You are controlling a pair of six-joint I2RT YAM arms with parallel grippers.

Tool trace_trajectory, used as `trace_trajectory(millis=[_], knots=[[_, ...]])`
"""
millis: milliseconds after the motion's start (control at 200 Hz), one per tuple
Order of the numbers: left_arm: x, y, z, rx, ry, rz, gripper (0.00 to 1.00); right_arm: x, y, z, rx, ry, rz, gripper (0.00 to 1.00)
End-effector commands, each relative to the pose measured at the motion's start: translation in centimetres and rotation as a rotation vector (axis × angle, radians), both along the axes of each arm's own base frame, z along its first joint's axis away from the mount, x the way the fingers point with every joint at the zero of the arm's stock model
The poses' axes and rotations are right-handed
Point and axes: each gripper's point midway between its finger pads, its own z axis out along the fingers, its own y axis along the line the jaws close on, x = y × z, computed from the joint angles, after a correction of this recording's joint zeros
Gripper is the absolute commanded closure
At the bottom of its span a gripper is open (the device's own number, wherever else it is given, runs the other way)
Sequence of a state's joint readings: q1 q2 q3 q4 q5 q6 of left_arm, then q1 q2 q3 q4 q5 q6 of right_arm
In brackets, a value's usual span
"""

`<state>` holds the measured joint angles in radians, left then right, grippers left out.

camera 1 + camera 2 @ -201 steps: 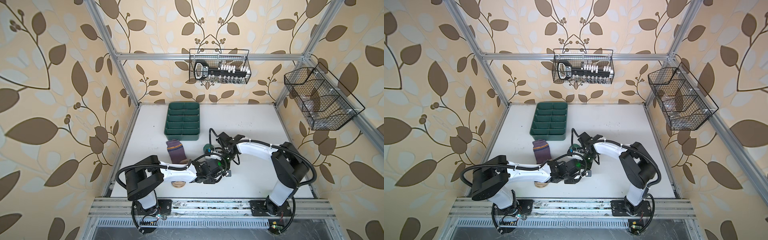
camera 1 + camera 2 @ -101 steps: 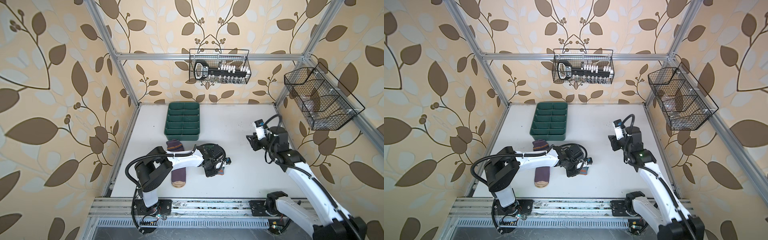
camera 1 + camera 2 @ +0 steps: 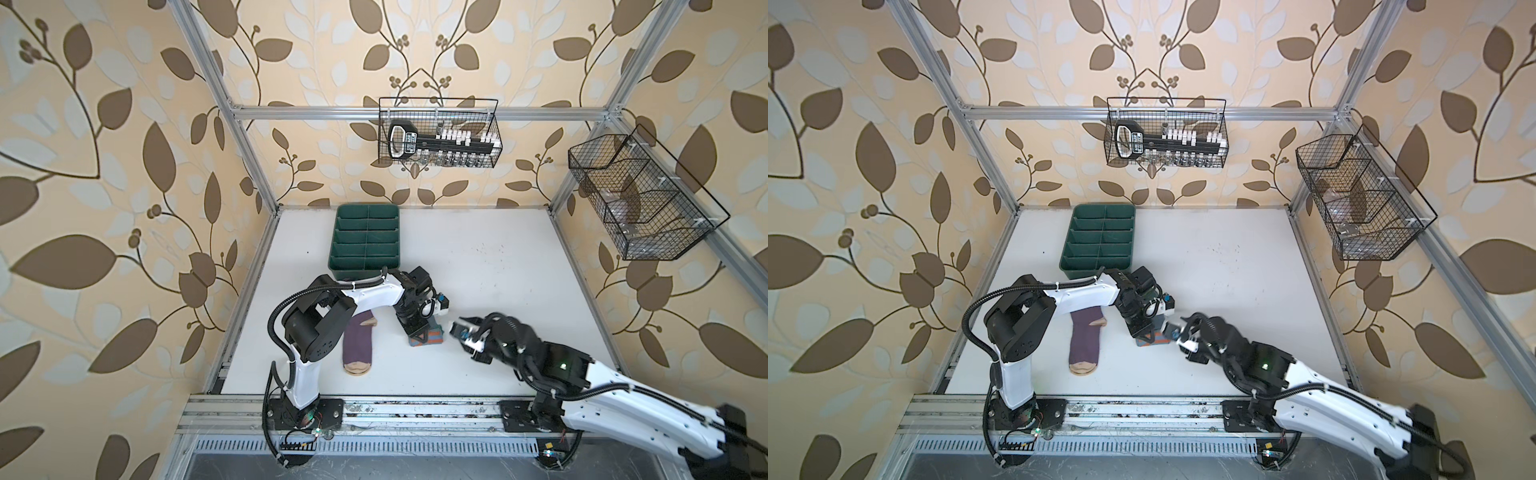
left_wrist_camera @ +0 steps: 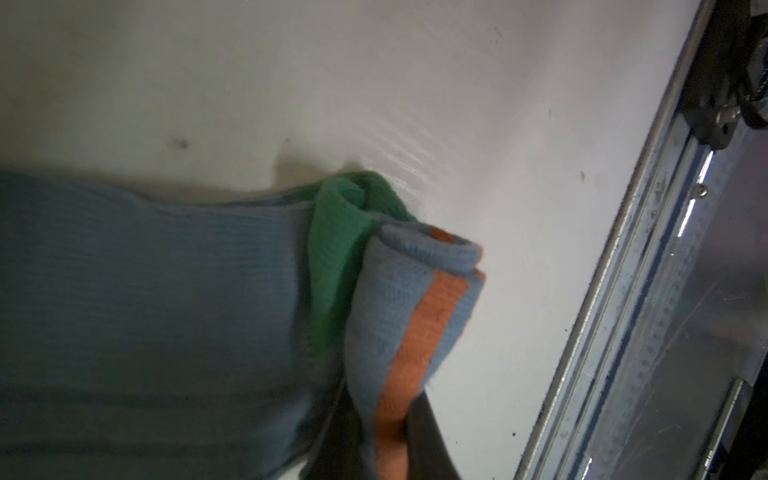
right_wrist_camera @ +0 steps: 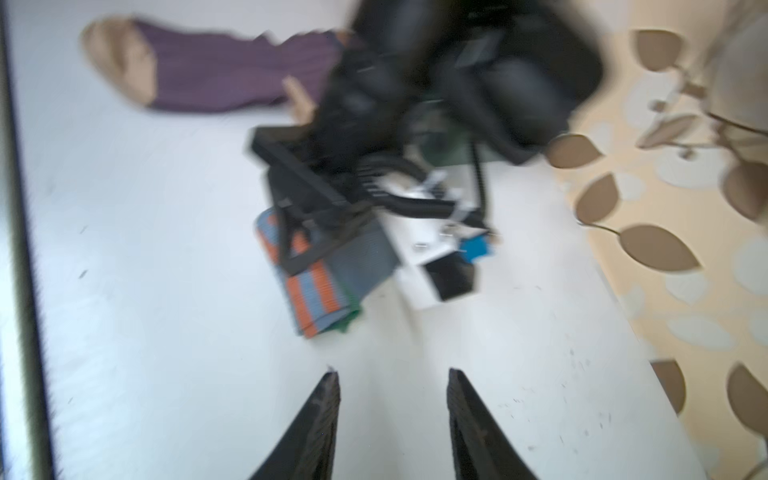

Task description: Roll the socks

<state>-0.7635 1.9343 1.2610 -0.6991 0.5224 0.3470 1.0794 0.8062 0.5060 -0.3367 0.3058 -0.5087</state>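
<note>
The grey-blue sock [image 3: 432,336] [image 3: 1158,338] lies near the table's middle front, its green heel and orange-striped cuff end folded over [image 4: 415,299]. My left gripper [image 3: 417,332] [image 3: 1142,332] [image 4: 384,432] is shut on the striped cuff fold, with one dark finger [image 4: 430,436] on each side of the cloth. The purple sock [image 3: 358,345] [image 3: 1084,345] [image 5: 216,79] lies flat to the left, tan toe toward the front, partly under the left arm. My right gripper [image 3: 455,330] [image 3: 1173,330] [image 5: 392,374] stands open and empty just right of the grey-blue sock [image 5: 320,274].
A green divided tray [image 3: 365,241] [image 3: 1100,241] stands at the back left of the white table. Wire baskets hang on the back wall [image 3: 438,137] and the right wall [image 3: 640,199]. An aluminium rail [image 3: 374,411] runs along the front edge.
The right arm has swung out to the right and back, and its gripper is now higher up, beside the grey-blue sock. The left gripper has stayed shut on the sock at about the same spot.
</note>
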Motion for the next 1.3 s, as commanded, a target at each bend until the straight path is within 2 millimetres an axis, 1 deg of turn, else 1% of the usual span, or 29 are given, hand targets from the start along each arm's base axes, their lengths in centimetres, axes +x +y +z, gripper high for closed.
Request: trace_trajectory(millis=[0, 65, 110, 235, 285, 405, 485, 545, 605, 680, 725, 820, 865, 950, 1080, 1130, 1185, 1220, 1225, 1240, 1295], knots=[[-1.3, 2.0, -2.2, 0.114, 0.107, 0.022, 0.91, 0.4, 0.6, -3.1, -0.248, -0.115, 0.055, 0.56], [-1.2, 1.8, -2.3, 0.114, 0.12, 0.023, 0.91, 0.6, 1.9, -4.9, -0.305, -0.122, 0.085, 0.57], [-1.2, 1.8, -2.4, 0.114, 0.125, 0.027, 0.91, 1.0, 2.9, -5.6, -0.309, -0.137, 0.094, 0.57], [-1.3, 1.7, -2.5, 0.114, 0.136, 0.029, 0.91, 1.5, 4.4, -7.6, -0.342, -0.157, 0.14, 0.56], [-1.3, 1.7, -2.5, 0.112, 0.14, 0.029, 0.91, 2.0, 4.6, -8.3, -0.358, -0.156, 0.147, 0.56], [-1.4, 1.6, -2.5, 0.108, 0.143, 0.029, 0.91, 3.6, 4.2, -9.7, -0.382, -0.134, 0.112, 0.56], [-1.4, 1.6, -2.5, 0.107, 0.146, 0.029, 0.91, 4.1, 3.9, -10.4, -0.389, -0.108, 0.11, 0.58], [-1.4, 1.6, -2.5, 0.106, 0.146, 0.028, 0.9, 4.0, 3.7, -11.1, -0.401, -0.084, 0.127, 0.62], [-1.4, 1.6, -2.4, 0.104, 0.145, 0.027, 0.89, 3.8, 3.6, -11.7, -0.41, -0.055, 0.141, 0.68], [-1.3, 1.5, -2.0, 0.092, 0.133, 0.025, 0.86, 3.2, 3.5, -12.6, -0.434, -0.006, 0.159, 0.81], [-1.2, 1.4, -1.6, 0.081, 0.121, 0.026, 0.83, 2.8, 3.4, -13.1, -0.448, 0.027, 0.168, 0.87], [-0.6, 1.2, -0.4, 0.056, 0.073, 0.032, 0.74, 1.5, 3.1, -14.1, -0.481, 0.101, 0.194, 0.95], [-0.2, 1.1, 0.4, 0.043, 0.036, 0.039, 0.7, 0.9, 2.8, -14.3, -0.495, 0.14, 0.196, 0.99], [0.8, 1.2, 2.2, 0.025, -0.05, 0.053, 0.63, -0.2, 2.2, -14.6, -0.522, 0.217, 0.201, 1.0], [2.7, 2.0, 6.1, -0.012, -0.249, 0.086, 0.58, -1.6, 1.1, -14.1, -0.57, 0.342, 0.192, 1.0], [3.6, 2.4, 8.3, -0.036, -0.35, 0.107, 0.56, -1.9, 0.5, -13.8, -0.591, 0.395, 0.171, 1.0], [4.6, 3.2, 11.2, -0.07, -0.477, 0.14, 0.53, -2.3, 0.0, -13.3, -0.607, 0.458, 0.157, 1.0], [5.1, 4.0, 12.8, -0.086, -0.56, 0.168, 0.5, -2.6, -0.4, -13.0, -0.621, 0.504, 0.151, 1.0], [5.2, 4.0, 13.4, -0.097, -0.58, 0.173, 0.5, -2.6, -0.4, -12.9, -0.618, 0.507, 0.15, 1.0], [5.3, 4.4, 14.4, -0.111, -0.62, 0.183, 0.49, -2.8, -0.5, -12.8, -0.623, 0.526, 0.146, 1.0], [5.7, 5.9, 17.3, -0.135, -0.754, 0.226, 0.45, -3.4, -0.9, -12.4, -0.629, 0.601, 0.142, 1.0]])
